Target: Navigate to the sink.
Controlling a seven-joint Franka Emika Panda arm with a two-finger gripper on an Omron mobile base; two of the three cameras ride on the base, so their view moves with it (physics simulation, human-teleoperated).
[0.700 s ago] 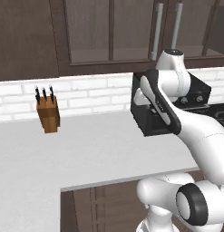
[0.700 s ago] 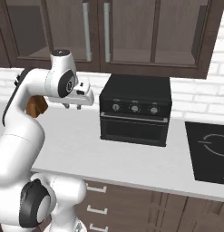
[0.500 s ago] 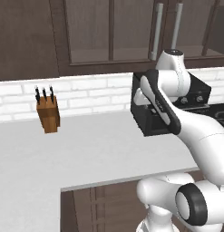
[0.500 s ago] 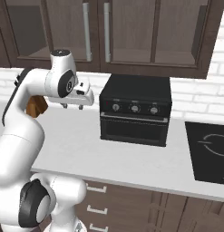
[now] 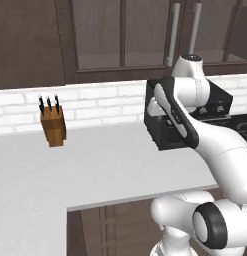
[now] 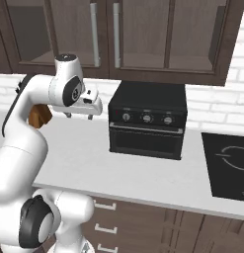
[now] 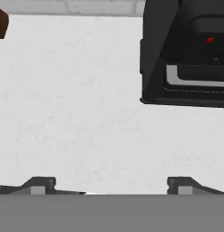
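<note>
Sink not reached — the drive is left to do.
Gripper (image 7: pixel 109 183), jaws spread and empty, hangs over counter (image 5: pixel 105 165) between knife block (image 5: pixel 53 125) and toaster oven (image 6: pixel 147 126).

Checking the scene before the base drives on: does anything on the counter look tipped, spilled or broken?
Nothing stands out. The knife block stands upright by the brick wall, and the black toaster oven sits square on the white counter, door closed.

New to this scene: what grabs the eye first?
The boxy black countertop oven with three knobs, standing on the white counter against the white brick wall. Then the brown wooden knife block with dark handles, alone further left on that counter. The white arm's gripper hovers open above bare counter between them, with the flat black cooktop at far right.
</note>
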